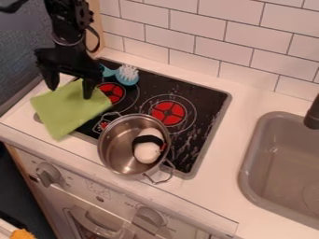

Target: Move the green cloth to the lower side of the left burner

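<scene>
Green cloth: it lies spread (65, 112) at the left, partly on the white tabletop (209, 191) and partly over the left edge of the black stovetop (202, 100), just left of the left burner (113, 93) and reaching nearer than it.
Pincer: open, its two fingers spread apart over the cloth's far part; nothing appears held between them. Whether the tips touch the cloth, one cannot tell.
Handling: the cloth should be light, soft and limp, with little risk of breaking; it would likely fold or trail rather than keep its shape.
Hold: a raised fold or bunch near the far edge looks the best place to pinch; a flat patch could slip out.
Pot: the steel pot (112, 144) stands near and right of the cloth, a white-and-black object (148, 151) inside. A trailing corner might snag its handle.
Brush: the blue brush (128, 76) rests beyond the left burner.
</scene>
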`<state>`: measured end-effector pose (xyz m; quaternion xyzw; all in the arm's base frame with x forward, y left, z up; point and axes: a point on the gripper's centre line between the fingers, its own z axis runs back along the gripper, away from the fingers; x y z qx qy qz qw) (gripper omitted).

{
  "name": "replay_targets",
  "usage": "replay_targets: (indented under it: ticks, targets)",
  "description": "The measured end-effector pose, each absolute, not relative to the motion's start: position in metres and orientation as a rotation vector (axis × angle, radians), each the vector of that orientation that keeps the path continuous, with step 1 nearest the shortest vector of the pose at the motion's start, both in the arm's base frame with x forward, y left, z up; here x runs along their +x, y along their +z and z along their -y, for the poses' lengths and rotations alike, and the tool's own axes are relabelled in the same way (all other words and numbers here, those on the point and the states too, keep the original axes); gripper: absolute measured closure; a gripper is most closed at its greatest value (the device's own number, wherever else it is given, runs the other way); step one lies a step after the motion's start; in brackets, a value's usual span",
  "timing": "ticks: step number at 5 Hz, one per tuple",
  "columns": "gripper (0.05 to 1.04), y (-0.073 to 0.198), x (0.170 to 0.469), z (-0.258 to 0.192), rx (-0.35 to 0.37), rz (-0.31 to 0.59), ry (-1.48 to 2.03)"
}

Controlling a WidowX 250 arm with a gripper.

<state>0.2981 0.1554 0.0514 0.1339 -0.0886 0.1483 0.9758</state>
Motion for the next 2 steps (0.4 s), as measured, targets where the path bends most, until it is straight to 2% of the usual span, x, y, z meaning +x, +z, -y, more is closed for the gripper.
replay_targets:
  ticks: [2]
  targets:
    - [0.083, 0.098, 0.299, -0.148, 0.25, 0.275, 0.274]
